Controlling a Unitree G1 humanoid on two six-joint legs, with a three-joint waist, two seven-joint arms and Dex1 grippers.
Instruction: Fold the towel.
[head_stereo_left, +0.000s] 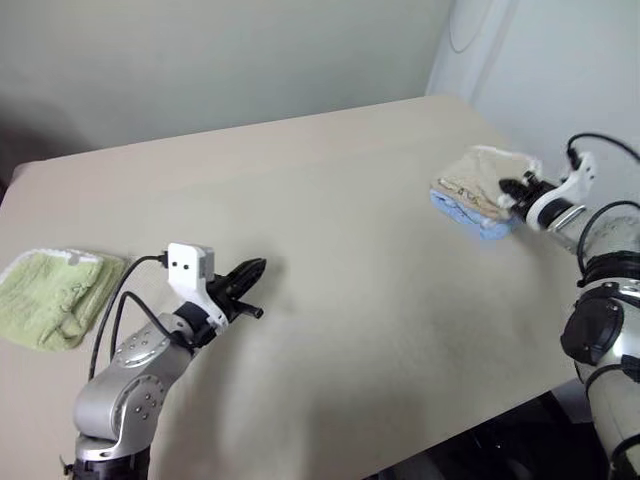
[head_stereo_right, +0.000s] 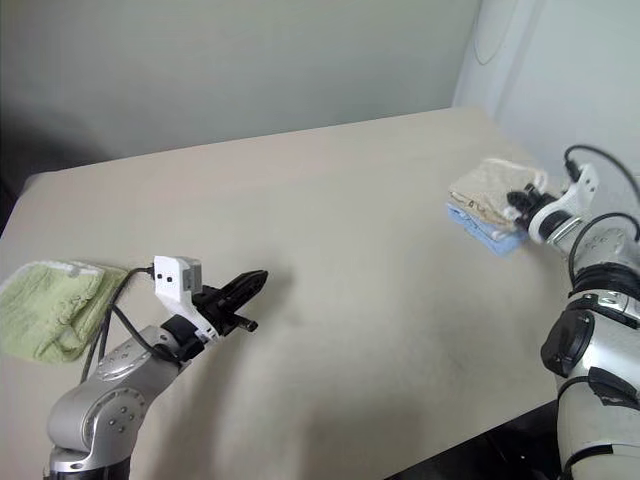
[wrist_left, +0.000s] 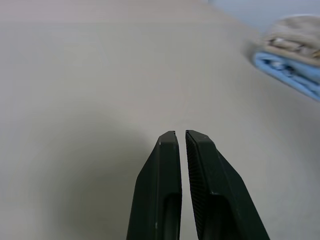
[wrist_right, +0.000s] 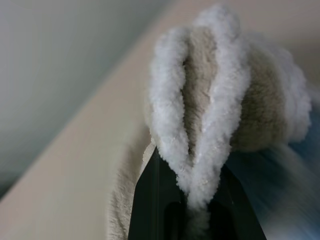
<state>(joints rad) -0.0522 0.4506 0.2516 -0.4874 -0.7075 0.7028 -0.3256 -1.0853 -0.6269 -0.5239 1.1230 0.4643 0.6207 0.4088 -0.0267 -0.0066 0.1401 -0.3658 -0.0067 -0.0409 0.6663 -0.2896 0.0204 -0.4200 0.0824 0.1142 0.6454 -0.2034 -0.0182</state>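
A beige table (head_stereo_left: 330, 230) fills the frame below a pale wall. At right, the folded beige towel (head_stereo_left: 487, 176) lies atop a light blue folded towel (head_stereo_left: 470, 214); the right gripper (head_stereo_left: 512, 190) pinches its white-edged folds. At lower left, the left gripper (head_stereo_left: 250, 272) hovers closed and empty. A light green folded towel (head_stereo_left: 52, 296) sits at far left.

In the right wrist view, the towel (wrist_right: 220, 100) bunches over the right gripper's fingers (wrist_right: 150, 200) and hides their tips; the blue cloth beside it is a blur. The green towel (head_stereo_left: 50, 295) is cut off by the picture's left edge. The beige towel's embroidered mark is too small to find.
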